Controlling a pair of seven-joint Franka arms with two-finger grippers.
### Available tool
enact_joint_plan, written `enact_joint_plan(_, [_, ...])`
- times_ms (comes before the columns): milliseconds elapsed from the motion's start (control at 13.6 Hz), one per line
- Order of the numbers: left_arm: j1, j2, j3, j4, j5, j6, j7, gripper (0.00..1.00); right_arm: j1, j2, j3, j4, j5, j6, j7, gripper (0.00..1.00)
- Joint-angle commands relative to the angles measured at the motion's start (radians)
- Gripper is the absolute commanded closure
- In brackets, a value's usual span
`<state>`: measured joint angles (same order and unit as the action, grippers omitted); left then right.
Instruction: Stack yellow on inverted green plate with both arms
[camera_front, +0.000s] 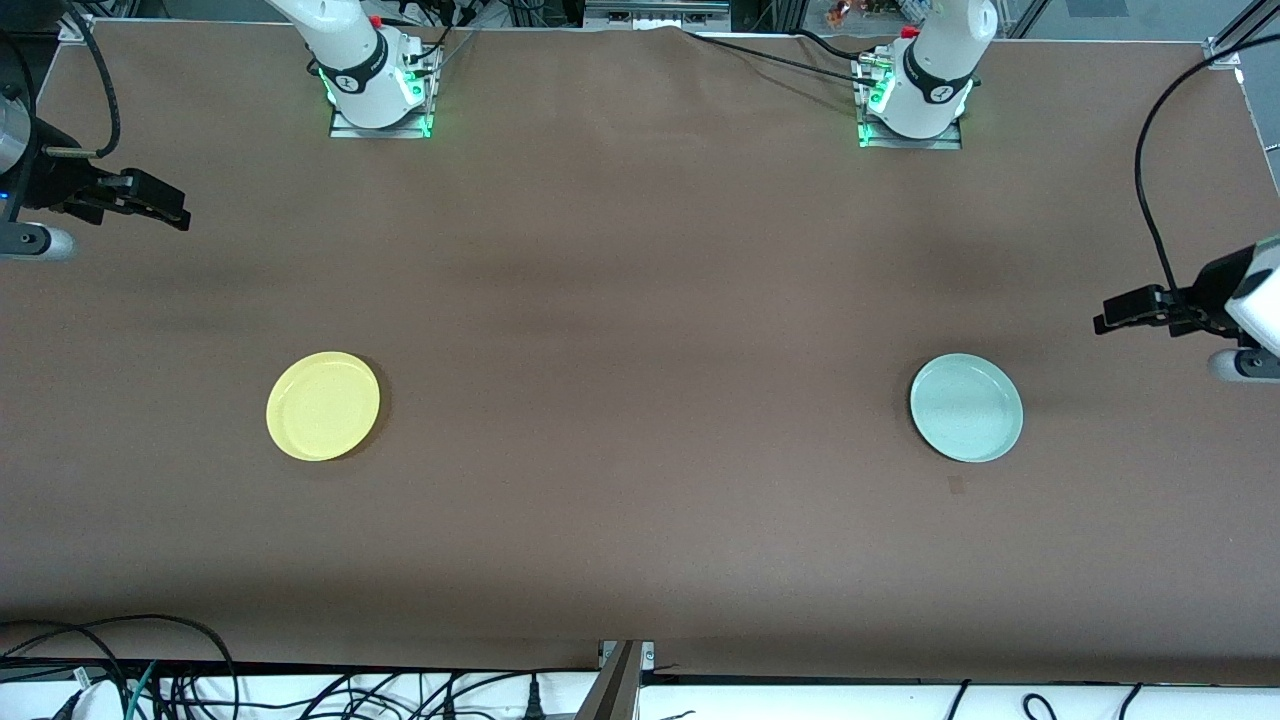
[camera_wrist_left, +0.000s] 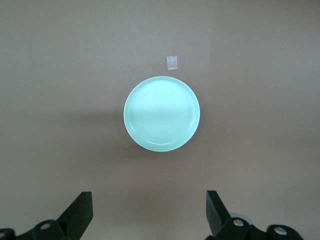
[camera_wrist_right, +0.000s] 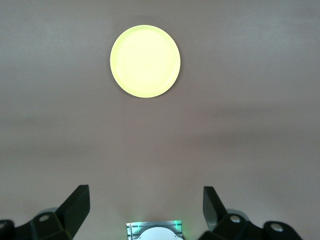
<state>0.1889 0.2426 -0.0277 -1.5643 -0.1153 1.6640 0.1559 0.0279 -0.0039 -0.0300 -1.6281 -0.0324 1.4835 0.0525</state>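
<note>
1. Front view: nothing is begun yet. My left hand (camera_front: 1105, 322) hangs above the counter (camera_front: 640, 300) at my left arm's end, released and empty; my right hand (camera_front: 180, 215) hangs at the other end, likewise spread and holding nothing. The green plate (camera_front: 966, 407) lies below my left hand, the yellow plate (camera_front: 323, 405) below my right, well apart, both apparently rim-up.
2. Left wrist view: the green plate (camera_wrist_left: 161, 113) sits ahead of my spread fingers (camera_wrist_left: 80, 215), with a small pale tape mark (camera_wrist_left: 172, 62) just beside it. I judge the next move is mine: descend, take its rim, turn it over.
3. Right wrist view: the yellow plate (camera_wrist_right: 145, 61) lies well ahead of my fingers (camera_wrist_right: 75, 207); this hand waits its turn.
</note>
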Motion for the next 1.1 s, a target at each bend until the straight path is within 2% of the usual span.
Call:
enact_joint_plan(0, [0.029,0.056,0.0,-0.019,-0.056,0.046,0.081,0.0,-0.003,0.012,-0.005,0.02,0.022,-0.016,0.001,0.0])
enact_joint_plan(295, [0.081,0.173,0.002,-0.034,-0.153,0.143,0.247,0.0,-0.005,0.013,-0.016,0.019,0.023,-0.017,0.001,0.0])
enact_joint_plan(368, [0.081,0.185,0.011,-0.072,-0.17,0.199,0.275,0.0,-0.005,0.012,-0.016,0.019,0.023,-0.017,0.001,0.0])
enact_joint_plan(589, [0.078,0.199,0.023,-0.174,-0.222,0.325,0.278,0.0,-0.005,0.012,-0.016,0.017,0.025,-0.02,0.001,0.0])
enact_joint_plan(884, [0.083,0.291,0.023,-0.177,-0.29,0.372,0.28,0.0,-0.005,0.012,-0.016,0.017,0.025,-0.022,0.001,0.0])
enact_joint_plan(1031, [0.083,0.303,0.023,-0.2,-0.29,0.411,0.28,0.0,-0.005,0.012,-0.016,0.017,0.025,-0.022,0.001,0.0])
